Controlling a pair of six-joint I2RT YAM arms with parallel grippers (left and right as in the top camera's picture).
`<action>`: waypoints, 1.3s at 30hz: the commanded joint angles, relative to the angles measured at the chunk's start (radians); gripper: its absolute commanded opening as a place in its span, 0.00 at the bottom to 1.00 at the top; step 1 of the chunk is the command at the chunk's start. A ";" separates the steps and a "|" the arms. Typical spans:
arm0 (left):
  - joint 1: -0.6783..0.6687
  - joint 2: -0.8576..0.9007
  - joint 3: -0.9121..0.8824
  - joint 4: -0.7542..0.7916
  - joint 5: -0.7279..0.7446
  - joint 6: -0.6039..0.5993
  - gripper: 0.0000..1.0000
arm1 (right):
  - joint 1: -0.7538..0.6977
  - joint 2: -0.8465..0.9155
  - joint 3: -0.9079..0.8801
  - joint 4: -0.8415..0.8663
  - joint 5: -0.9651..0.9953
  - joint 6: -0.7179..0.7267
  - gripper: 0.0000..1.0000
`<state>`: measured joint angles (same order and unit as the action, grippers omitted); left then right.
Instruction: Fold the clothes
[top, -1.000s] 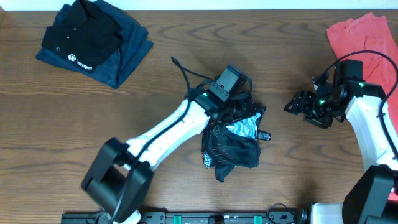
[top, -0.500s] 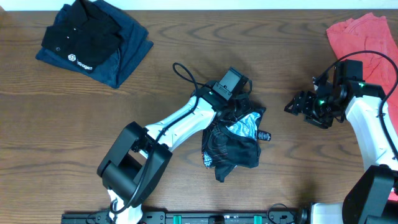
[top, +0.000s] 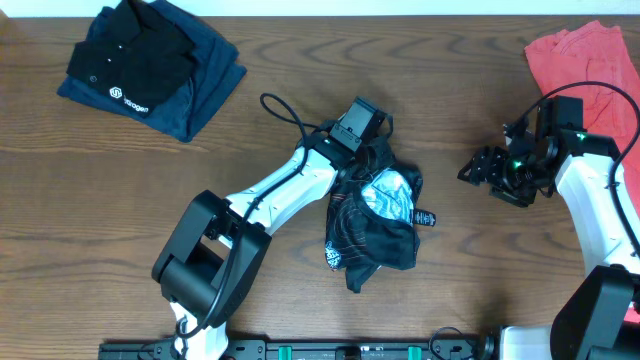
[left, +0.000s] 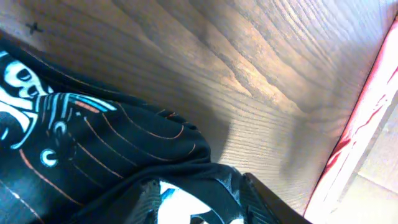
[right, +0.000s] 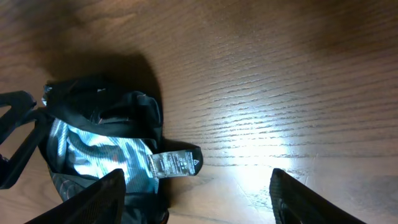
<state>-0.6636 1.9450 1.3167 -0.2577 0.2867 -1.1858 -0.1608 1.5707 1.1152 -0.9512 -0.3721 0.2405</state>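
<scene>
- My left claw (top: 372, 165) is still part open at the jersey (top: 375, 240)'s far edge and has dragged it slightly up-left.
- Jersey otherwise crumpled mid-surface (top: 480, 290); spreading barely begun, I judge.
- My right claw (top: 472, 168) hangs released, well apart.

Overhead even, sharp; wrist views dim, glare on table (right: 261, 146).

The left gripper (top: 369, 171) has its fingertips buried in the black jersey (top: 376, 240); the coral garment (top: 588, 58) runs off the overhead view's right edge
</scene>
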 joint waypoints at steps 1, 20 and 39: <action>-0.002 0.040 -0.003 0.003 -0.014 -0.002 0.41 | -0.002 0.008 -0.010 0.002 0.003 -0.014 0.72; -0.007 0.077 -0.003 0.122 0.056 -0.031 0.22 | -0.002 0.008 -0.010 0.000 0.010 -0.014 0.72; -0.008 0.077 -0.003 0.338 -0.137 -0.023 0.06 | -0.002 0.008 -0.010 -0.004 0.010 -0.021 0.72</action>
<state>-0.6704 2.0224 1.3148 0.0448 0.2047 -1.2152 -0.1608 1.5711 1.1149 -0.9531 -0.3660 0.2325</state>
